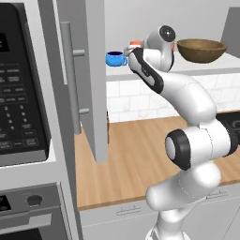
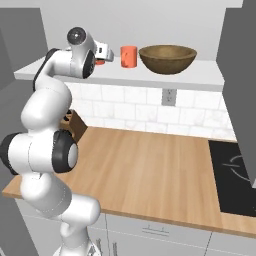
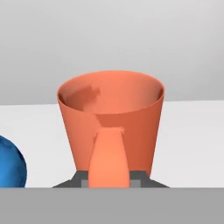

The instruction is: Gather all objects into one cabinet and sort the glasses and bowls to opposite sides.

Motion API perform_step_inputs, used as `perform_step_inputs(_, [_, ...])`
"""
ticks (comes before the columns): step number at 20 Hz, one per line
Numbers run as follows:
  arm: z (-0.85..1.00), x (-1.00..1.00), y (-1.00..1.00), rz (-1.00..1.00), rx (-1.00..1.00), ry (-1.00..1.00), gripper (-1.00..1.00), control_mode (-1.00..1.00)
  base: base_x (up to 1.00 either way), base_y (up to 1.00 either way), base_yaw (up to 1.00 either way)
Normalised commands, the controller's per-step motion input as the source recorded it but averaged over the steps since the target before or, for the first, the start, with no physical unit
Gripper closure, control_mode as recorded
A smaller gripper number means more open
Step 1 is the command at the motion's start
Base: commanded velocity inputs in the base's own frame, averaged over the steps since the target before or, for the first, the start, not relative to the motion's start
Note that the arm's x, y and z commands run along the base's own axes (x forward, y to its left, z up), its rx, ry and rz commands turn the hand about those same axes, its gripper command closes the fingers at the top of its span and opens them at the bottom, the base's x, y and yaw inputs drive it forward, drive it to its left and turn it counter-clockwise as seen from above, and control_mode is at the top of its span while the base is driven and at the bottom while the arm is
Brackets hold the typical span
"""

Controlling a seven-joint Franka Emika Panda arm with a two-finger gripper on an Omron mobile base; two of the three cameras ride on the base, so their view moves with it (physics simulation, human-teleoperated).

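My jaws are closed on an orange cup; in the hand view its wall and open mouth sit right over the finger tips, and a handle-like orange tab runs down the near side between them. From the left base view the gripper is up at the cabinet shelf, with that cup just peeking out behind the wrist, beside the blue mug.

I can't tell for certain whether the cup's base is on the shelf or a touch above it, so I'd treat this as the placing step and come down gently until it sits flat before I let go. The blue mug is close on the hand's left side, so I want no sideways drift that way; a nudge could push it toward the shelf edge.

The second orange cup stands further right, next to the wooden bowl. As things lie, all four objects look to be on the one shelf, with the cups all left of the bowl. My guess is the held cup belongs beside its twin, or the blue mug must go over by the orange ones. Whichever I choose, I'd lift clear, travel along the shelf, and mind the open cabinet door at the left.
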Motion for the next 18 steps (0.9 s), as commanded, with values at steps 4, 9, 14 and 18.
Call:
perform_step_inputs(4, [0.00, 0.00, 0.00, 0.00, 0.00, 0.00, -1.00, -1.00, 0.00, 0.00, 0.00])
perform_step_inputs(9, [0.00, -0.17, -0.02, 0.00, 0.00, 0.00, -1.00, -1.00, 0.00, 0.00, 0.00])
perform_step_inputs(14, [0.00, -0.62, -0.04, 0.00, 0.00, -0.01, -1.00, -1.00, 0.00, 0.00, 0.00])
perform_step_inputs(18, [0.00, -0.43, 0.00, 0.00, 0.00, -0.01, -1.00, -1.00, 0.00, 0.00, 0.00])
